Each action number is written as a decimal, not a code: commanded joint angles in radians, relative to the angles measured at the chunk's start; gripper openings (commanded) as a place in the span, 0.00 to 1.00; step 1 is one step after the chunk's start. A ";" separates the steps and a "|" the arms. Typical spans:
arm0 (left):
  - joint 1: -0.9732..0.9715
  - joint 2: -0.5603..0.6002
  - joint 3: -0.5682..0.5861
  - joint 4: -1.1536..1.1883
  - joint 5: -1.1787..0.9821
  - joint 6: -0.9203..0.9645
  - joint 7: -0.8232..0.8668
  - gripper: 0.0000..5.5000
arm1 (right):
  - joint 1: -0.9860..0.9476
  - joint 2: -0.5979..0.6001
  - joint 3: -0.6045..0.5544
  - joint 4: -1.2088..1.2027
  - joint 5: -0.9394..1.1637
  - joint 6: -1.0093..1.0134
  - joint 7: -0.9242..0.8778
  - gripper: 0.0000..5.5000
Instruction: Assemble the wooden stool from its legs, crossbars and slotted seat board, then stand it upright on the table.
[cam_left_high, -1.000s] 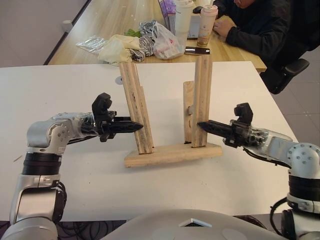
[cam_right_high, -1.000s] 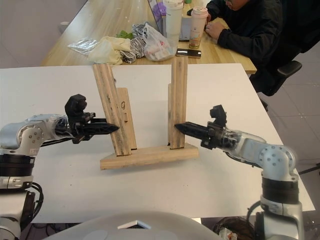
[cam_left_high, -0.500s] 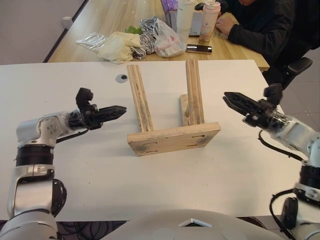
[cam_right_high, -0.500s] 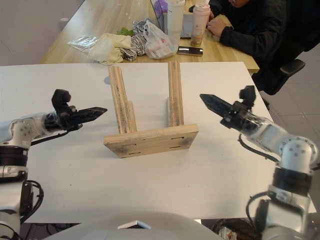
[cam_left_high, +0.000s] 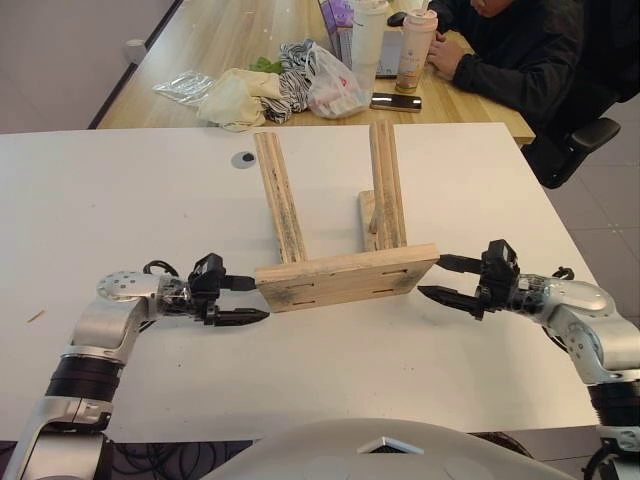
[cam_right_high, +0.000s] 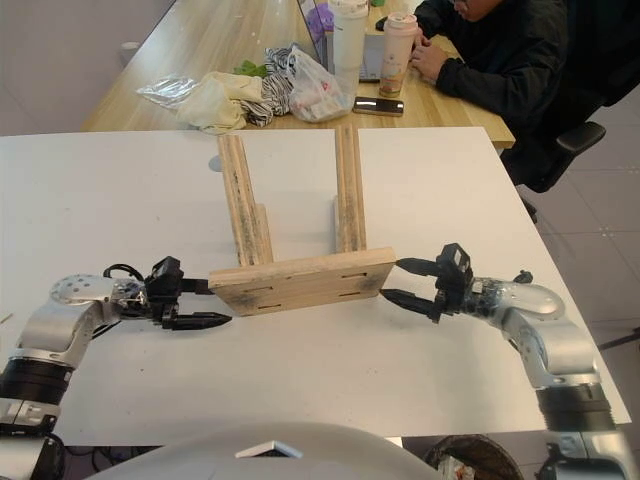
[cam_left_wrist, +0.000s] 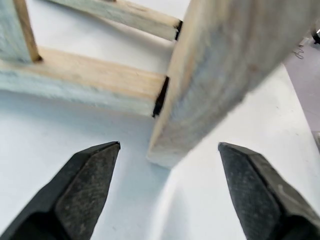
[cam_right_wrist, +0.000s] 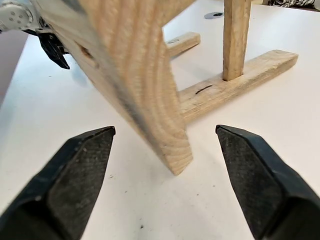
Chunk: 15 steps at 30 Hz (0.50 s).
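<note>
Left gripper (cam_left_high: 258, 299) and right gripper (cam_left_high: 430, 275), both spread wide, bracket the seat (cam_left_high: 345, 278) ends, seemingly without touching. The stool (cam_left_high: 384, 195) lies sideways on the table (cam_left_high: 120, 200), legs pointing away. Beyond: bags (cam_left_high: 330, 85), cup (cam_left_high: 412, 50), phone (cam_left_high: 394, 101).

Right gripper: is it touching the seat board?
Apart. Right wrist view: right gripper has jaws open either side of the seat board, bare table showing in both gaps.

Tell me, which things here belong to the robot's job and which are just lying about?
Job: wooden stool, lying on its side; left gripper and right gripper, both open at its seat board's ends.
Lying about: plastic bags, cups, phone, all on the wooden table behind.
</note>
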 joint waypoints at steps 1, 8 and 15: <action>-0.060 -0.024 0.001 0.017 0.011 -0.023 0.025 0.62 | -0.051 0.036 0.031 0.044 -0.032 -0.028 0.007 0.63; -0.107 -0.060 0.007 0.021 -0.036 0.018 0.012 0.42 | -0.102 0.089 0.008 0.058 0.054 0.038 0.033 0.42; -0.280 -0.150 0.146 -0.051 -0.295 0.318 0.134 0.32 | -0.154 0.126 -0.151 -0.054 0.367 0.321 -0.035 0.36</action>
